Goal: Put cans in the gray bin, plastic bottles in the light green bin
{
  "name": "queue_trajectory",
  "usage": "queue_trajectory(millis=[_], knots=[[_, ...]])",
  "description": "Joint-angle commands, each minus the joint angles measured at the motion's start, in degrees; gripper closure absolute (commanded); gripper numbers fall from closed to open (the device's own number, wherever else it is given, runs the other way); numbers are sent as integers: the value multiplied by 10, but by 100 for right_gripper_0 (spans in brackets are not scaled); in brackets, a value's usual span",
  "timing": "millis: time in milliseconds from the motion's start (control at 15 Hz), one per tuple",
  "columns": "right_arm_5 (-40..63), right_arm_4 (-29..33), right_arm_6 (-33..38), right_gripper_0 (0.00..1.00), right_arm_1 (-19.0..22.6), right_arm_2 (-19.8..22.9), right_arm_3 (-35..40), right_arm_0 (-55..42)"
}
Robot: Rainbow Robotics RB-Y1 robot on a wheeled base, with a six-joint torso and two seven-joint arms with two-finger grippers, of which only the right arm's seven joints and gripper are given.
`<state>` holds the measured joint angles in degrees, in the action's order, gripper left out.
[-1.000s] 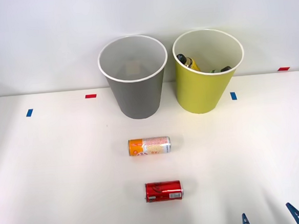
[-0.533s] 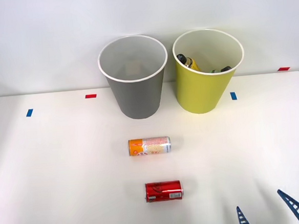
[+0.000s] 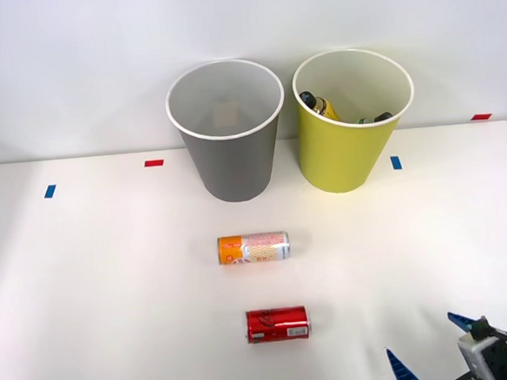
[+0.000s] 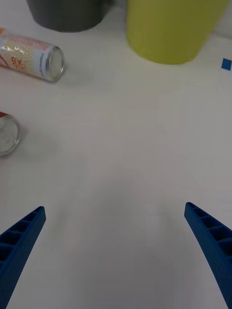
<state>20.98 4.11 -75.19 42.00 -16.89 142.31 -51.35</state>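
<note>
Since a second ago the right pincer (image 3: 425,347) has pushed further onto the table (image 3: 95,288) from the 5 o'clock corner of the front view, its wrist housing now in sight; nothing else has shifted. Its blue fingers (image 4: 21,241) stand wide apart and hold nothing.

Both cans lie on their sides, untouched. The red can (image 3: 278,324) is at 6 o'clock from the table's middle, the orange and white can (image 3: 253,247) just beyond it toward the bins. At 12 o'clock stand the gray bin (image 3: 230,157), with no can in sight inside it, and the light green bin (image 3: 348,144) beside it at about 1 o'clock, with a yellow bottle (image 3: 319,104) and a dark-tipped bottle (image 3: 379,118) already inside.

So the bottle half looks done, and the step in hand is the approach to the first can. The red one is nearer, off toward 9 o'clock from the pincer. The next move calls for swinging that way, lining the fingers across the can's round body rather than its ends, and lowering until they straddle it before closing.
</note>
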Motion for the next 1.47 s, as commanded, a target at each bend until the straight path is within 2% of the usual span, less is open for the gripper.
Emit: queue_trajectory(millis=[67, 200, 467, 600, 733, 1067, 1267, 1467], knots=[[207, 14, 58, 0, 105, -71, 77, 79], [238, 49, 53, 0, 143, -120, 77, 135], [318, 48, 46, 0, 193, -234, 77, 283], [359, -4, 47, 0, 215, -278, 77, 367], [409, -64, 46, 0, 224, -302, 77, 431], [515, -169, 37, 0, 189, -343, 77, 546], [569, -239, 36, 0, 142, -339, 77, 598], [574, -321, 25, 0, 100, -340, 77, 666]])
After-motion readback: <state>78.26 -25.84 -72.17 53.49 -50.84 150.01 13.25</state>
